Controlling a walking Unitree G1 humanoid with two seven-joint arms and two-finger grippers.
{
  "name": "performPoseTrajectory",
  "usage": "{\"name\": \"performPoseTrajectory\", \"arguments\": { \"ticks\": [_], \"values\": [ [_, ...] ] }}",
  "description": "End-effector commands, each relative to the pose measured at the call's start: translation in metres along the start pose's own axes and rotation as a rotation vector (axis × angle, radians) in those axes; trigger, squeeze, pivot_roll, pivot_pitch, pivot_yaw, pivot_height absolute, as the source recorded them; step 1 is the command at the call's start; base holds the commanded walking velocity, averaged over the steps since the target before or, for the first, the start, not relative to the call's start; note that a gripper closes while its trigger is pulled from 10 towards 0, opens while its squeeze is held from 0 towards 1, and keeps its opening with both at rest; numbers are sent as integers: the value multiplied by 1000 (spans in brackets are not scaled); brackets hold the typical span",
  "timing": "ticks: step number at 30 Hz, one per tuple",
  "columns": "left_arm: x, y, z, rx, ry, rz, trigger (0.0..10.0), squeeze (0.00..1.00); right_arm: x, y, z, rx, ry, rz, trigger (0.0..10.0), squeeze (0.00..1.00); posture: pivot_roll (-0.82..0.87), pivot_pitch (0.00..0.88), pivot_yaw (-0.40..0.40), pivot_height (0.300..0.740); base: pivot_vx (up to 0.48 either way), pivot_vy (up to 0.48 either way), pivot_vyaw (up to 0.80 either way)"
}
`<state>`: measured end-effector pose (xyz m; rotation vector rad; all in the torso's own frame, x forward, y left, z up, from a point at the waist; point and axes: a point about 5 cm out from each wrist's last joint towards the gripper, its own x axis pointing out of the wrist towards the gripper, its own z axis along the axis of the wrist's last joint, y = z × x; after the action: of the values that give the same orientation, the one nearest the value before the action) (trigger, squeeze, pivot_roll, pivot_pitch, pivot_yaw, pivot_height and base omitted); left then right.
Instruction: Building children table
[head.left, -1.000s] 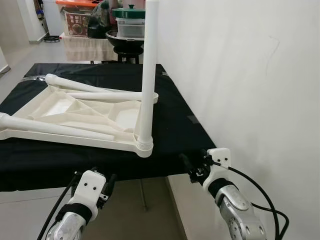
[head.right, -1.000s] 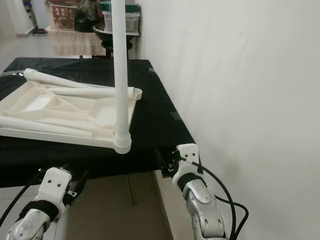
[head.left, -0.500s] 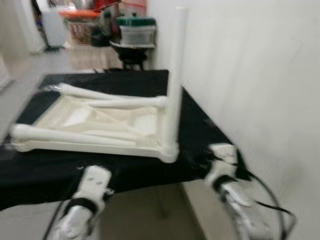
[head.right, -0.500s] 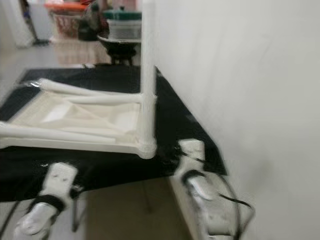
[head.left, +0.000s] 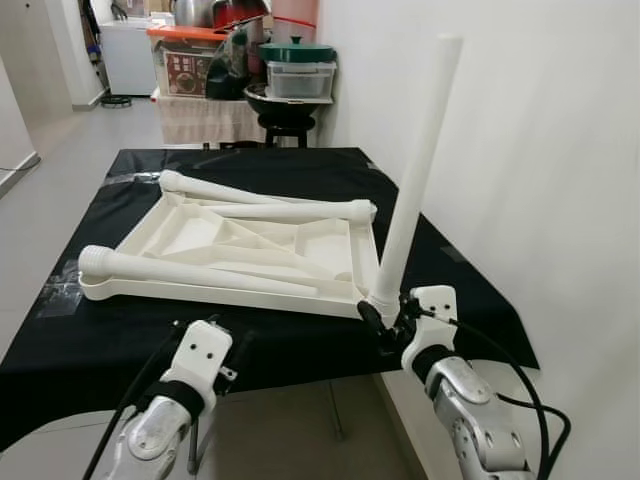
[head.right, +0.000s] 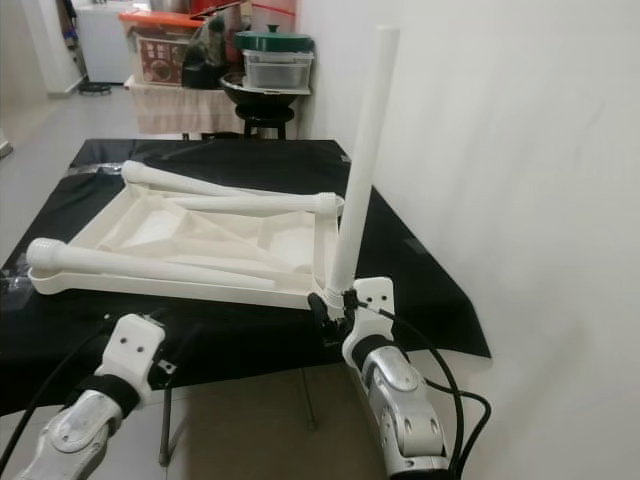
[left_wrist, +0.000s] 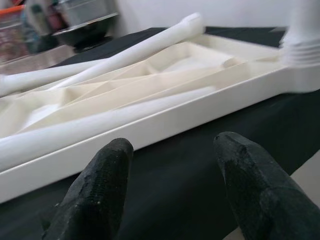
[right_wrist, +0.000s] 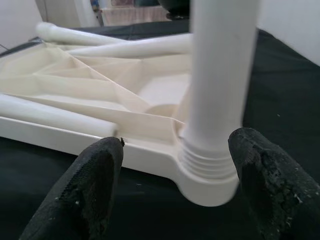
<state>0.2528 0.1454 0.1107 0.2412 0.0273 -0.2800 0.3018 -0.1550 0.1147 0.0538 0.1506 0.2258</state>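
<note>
White plastic tabletop (head.left: 250, 250): is being shown lying upside down on the black cloth (head.left: 300, 340), its ribbed underside facing up, near the cloth's front edge.
Upright leg (head.left: 415, 170): is being held in the tabletop's front right corner socket, standing up and leaning slightly to the right, toward the white wall (head.left: 540, 150); its ribbed collar is seated at the socket.
Loose legs: three are being carried on the upturned tabletop. One (head.left: 190, 272) is lying along the front edge, one (head.left: 225, 189) along the back edge, and one (head.left: 290, 211) across the middle toward the back right corner.
Right gripper (right_wrist: 170, 185): is being held at the front right corner, just in front of the upright leg's base; its two black fingers (right_wrist: 95, 185) are spread wide apart, one on either side of the collar, with nothing being gripped.
Left gripper (left_wrist: 170, 175): is being held low over the cloth's front edge, facing the tabletop's front rim; its fingers (left_wrist: 100, 185) are parted and nothing is between them.
Background: a draped stand (head.left: 200, 115) with boxes and a green-lidded container (head.left: 297, 52) is being seen behind the table, beside a black pot on a stool (head.left: 282, 105).
</note>
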Motion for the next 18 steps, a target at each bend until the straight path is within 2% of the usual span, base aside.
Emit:
{"name": "performPoseTrajectory", "arguments": {
  "ticks": [1, 10, 12, 18],
  "values": [
    [6, -6, 2, -17, -17, -33, 10000, 0, 3, -9, 2, -10, -6, -33, 10000, 0, 81, 0, -64, 740, 0, 0, 0],
    [15, -6, 2, -55, -34, -60, 10000, 0, 7, -13, 4, 3, -17, -41, 10000, 0, 63, 0, -55, 740, 0, 0, 0],
    [14, -5, 1, -69, -37, -58, 10000, 0, 5, -16, 3, 5, -21, -40, 10000, 0, 58, 0, -54, 740, 0, 0, 0],
    [8, -4, -2, -89, -34, -67, 10000, 0, 3, -20, 5, 17, -40, -28, 10000, 0, 49, 0, -50, 740, 256, 0, 0]
  ]
}}
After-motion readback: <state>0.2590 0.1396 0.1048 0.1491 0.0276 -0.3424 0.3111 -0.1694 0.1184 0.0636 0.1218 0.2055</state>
